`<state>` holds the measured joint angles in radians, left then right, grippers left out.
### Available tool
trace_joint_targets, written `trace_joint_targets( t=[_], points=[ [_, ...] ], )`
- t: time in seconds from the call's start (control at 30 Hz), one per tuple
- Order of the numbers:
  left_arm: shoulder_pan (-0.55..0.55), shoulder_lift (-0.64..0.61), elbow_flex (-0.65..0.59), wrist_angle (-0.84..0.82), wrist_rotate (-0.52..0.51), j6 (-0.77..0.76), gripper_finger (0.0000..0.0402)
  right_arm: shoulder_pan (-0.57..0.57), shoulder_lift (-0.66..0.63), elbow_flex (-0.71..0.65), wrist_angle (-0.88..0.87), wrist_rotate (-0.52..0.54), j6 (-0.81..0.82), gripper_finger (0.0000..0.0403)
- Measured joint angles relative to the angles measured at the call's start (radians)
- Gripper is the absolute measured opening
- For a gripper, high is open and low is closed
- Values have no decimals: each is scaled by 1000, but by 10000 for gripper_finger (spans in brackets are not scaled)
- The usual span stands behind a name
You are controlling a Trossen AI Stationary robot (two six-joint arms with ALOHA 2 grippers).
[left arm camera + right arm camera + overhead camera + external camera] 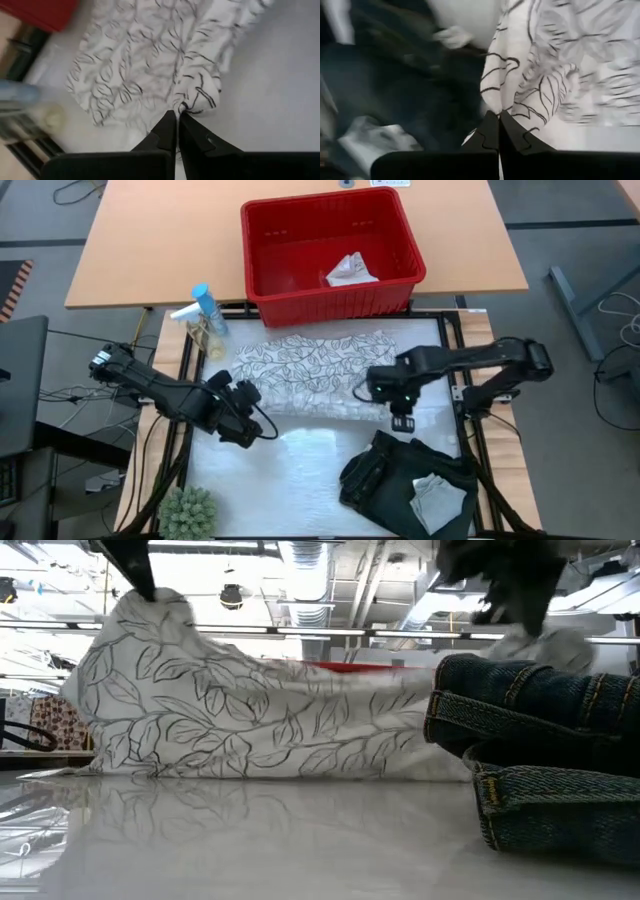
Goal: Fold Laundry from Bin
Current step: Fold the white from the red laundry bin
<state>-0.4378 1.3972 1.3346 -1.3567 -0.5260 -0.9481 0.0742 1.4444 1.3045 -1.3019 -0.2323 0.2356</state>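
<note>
The leaf-patterned cloth (312, 370), spread on the table just in front of the bin (331, 255), is pinched at its near corners by the closed left gripper (177, 114) and right gripper (498, 116); light, limp handling is judged likely, corners suiting best.

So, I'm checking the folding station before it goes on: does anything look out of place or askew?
Nothing damaged or spilled. One small whitish cloth lies in the red bin. The leaf-patterned cloth sits rumpled, its near edge pinched by the left gripper and right gripper. The dark garment lies bunched nearby.
</note>
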Motion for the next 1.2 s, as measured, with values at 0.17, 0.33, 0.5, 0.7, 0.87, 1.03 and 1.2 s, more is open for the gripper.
trace_joint_targets(
  t=[0.17, 0.33, 0.5, 0.7, 0.87, 1.03, 1.2],
  points=[
    [-30, 0, 0, 1, 81, -24, 0, 105, -48, 0, 5, 13, 141, 18],
    [-54, 0, 0, 1, 96, -49, 0, 154, -32, 0, 10, 110, 148, 18],
    [-47, 0, 0, -67, -2, -88, 0, 108, 38, 0, 19, 220, 18, 18],
    [18, 0, 0, -143, -187, -108, 0, -45, 44, 0, 60, 297, -194, 19],
    [107, 1, -28, -97, -200, -42, 0, -219, 40, 0, 63, 311, -339, 19],
    [190, 1, -138, -5, -201, 20, 0, -373, 51, 0, 155, 311, -469, 19],
    [267, 2, -237, 81, -266, 23, 0, -505, 52, 0, 194, 295, -547, 19]
  ],
)
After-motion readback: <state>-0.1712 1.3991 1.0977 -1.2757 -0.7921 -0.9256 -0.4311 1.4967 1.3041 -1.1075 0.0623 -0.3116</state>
